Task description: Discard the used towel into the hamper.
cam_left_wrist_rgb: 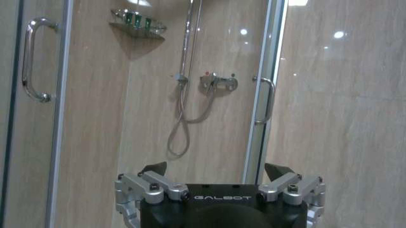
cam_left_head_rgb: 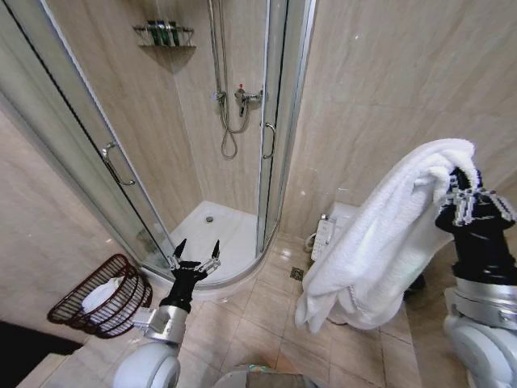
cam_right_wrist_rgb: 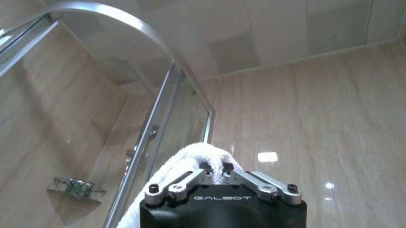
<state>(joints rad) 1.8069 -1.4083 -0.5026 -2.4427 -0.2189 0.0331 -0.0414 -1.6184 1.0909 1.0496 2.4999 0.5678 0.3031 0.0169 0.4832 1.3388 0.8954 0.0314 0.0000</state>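
Hanging in a long white drape from the right gripper [cam_left_head_rgb: 459, 187], towel [cam_left_head_rgb: 388, 234] pinched at its top fold, fingers clamped together on the cloth, raised high. Sitting well apart from that claw, low on the floor to the left of the left gripper [cam_left_head_rgb: 194, 260], hamper [cam_left_head_rgb: 101, 299] holding some white cloth already. Left claw idling with fingers spread apart, pointing at the shower door [cam_left_head_rgb: 275, 121]. Pickup looking done; carrying across and dropping still remaining.
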